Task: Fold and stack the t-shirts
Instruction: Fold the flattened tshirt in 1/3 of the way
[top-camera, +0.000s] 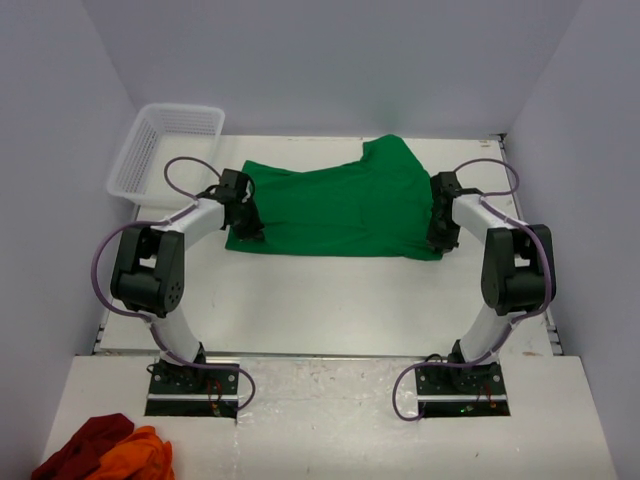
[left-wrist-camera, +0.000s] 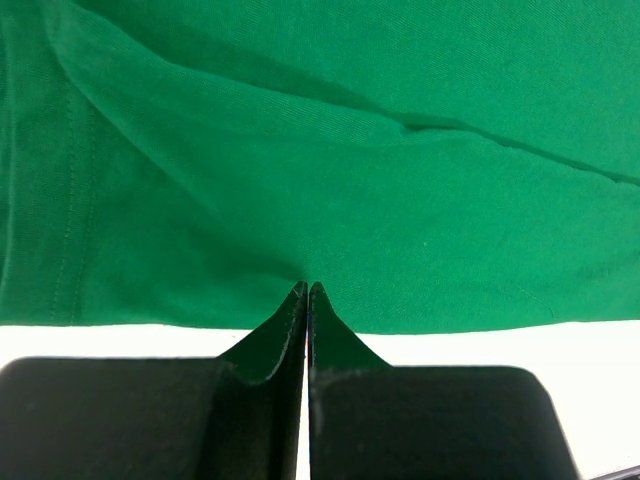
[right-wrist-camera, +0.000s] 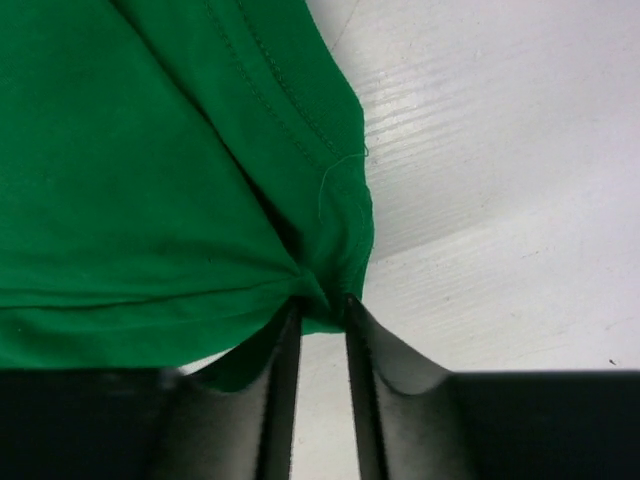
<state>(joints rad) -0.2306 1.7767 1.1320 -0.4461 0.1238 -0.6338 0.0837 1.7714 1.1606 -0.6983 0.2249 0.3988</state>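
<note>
Overhead view of the white worktop (top-camera: 330, 300) with both arms reaching away from their bases. The green t-shirt (top-camera: 335, 205) lies spread across the far middle of the worktop. It is mostly flat, with one part rising toward the far right and long creases running across the cloth.

The left pincer (top-camera: 248, 228) rests at the shirt's near left edge. In the left wrist view its two dark fingers (left-wrist-camera: 270, 340) are pressed together with no gap, and their tips lie over the near hem. Whether any cloth is caught between them cannot be told.

The right pincer (top-camera: 438, 240) sits at the shirt's near right corner. In the right wrist view its fingers (right-wrist-camera: 285, 380) stand a narrow slot apart. The stitched corner of the shirt is gathered and puckered between the tips, and the pincer is closing on it.

A white plastic mesh basket (top-camera: 165, 150) stands at the far left corner of the worktop, just beyond the shirt's left end and apart from it. A dark red cloth (top-camera: 85, 450) and an orange cloth (top-camera: 140, 458) lie bunched and touching each other on the near ledge. They are left of the left arm's base and well apart from the shirt.
</note>
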